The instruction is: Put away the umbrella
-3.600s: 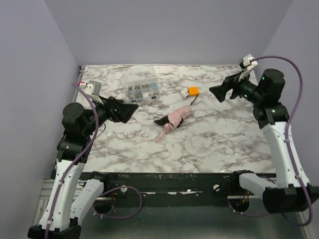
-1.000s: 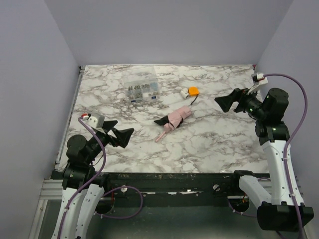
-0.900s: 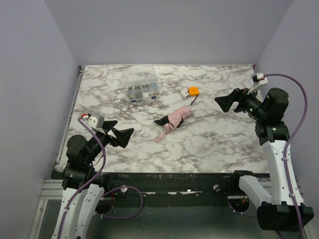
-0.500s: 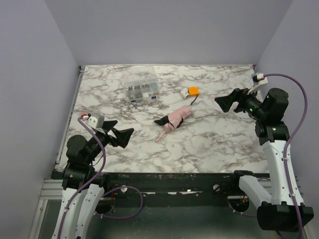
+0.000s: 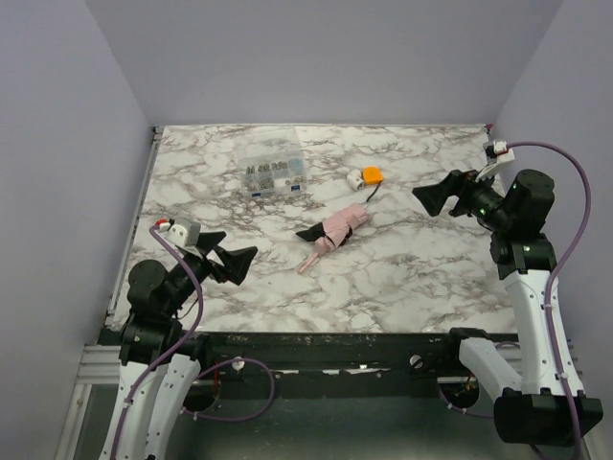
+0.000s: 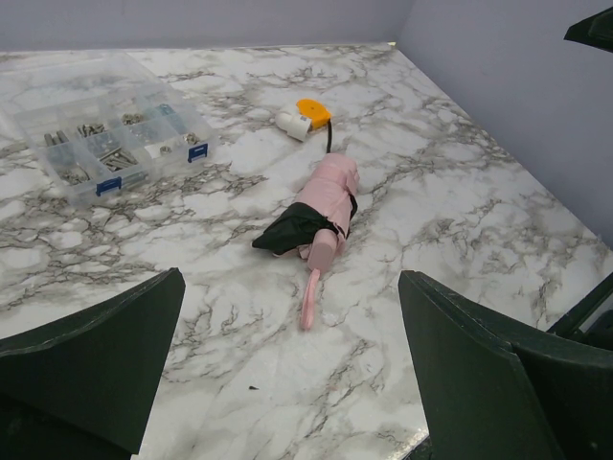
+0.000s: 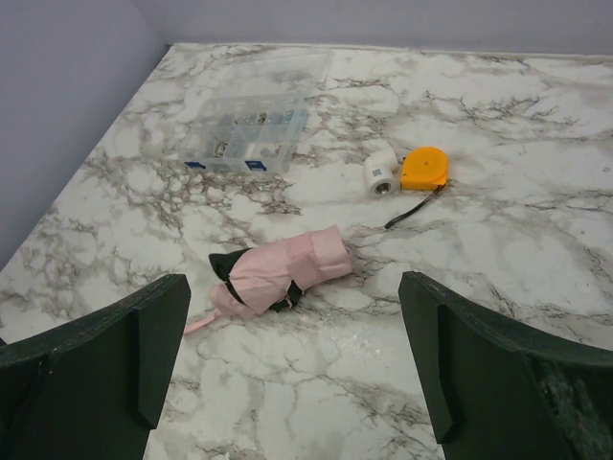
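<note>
Both arms have drawn back from where they stood a few seconds ago, and nothing has shifted in the last second. Your left gripper (image 5: pixel 239 245) hangs near the front-left edge and your right gripper (image 5: pixel 429 188) sits off to the right. Each has its jaws wide apart and holds nothing. Between them, mid-table, the umbrella (image 5: pixel 335 228) lies rolled short, with its handle end towards you. Beyond it sit the orange tape measure (image 5: pixel 372 175) and the clear parts box (image 5: pixel 273 174). The folding looks done, and I judge little or nothing is left.
</note>
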Controlling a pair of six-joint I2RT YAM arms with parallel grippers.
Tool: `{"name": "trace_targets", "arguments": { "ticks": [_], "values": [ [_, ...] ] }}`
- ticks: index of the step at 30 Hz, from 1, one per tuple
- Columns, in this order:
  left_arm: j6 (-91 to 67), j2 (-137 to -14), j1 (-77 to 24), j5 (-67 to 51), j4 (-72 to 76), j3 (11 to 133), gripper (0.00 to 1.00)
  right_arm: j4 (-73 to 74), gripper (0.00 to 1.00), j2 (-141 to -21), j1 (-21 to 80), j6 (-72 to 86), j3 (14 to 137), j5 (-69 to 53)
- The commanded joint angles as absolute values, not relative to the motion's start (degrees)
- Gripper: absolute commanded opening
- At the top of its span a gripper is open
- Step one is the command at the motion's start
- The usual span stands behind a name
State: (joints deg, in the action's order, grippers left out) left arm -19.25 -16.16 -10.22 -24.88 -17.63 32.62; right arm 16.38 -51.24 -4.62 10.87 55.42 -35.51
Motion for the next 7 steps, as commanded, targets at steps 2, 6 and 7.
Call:
{"name": "trace_targets", "arguments": {
  "ticks": [2, 6, 7],
  "values": [
    [-18.29, -15.75, -9.93, -23.70, -16.79, 32.50, 0.99, 15.58, 1.00, -50.47, -5.16, 10.37, 54.89, -36.74],
    [-18.28, -15.78, -9.94, -23.47, -16.93, 32.52, 0.98, 15.68, 1.00, -50.45, -5.10, 9.92, 55.04, -34.78],
    [-18.20, -15.80, -9.93, -23.43, -16.96, 32.59, 0.99, 15.81, 1.00, -50.47, -5.14, 9.67, 55.23, -34.20]
  ]
}}
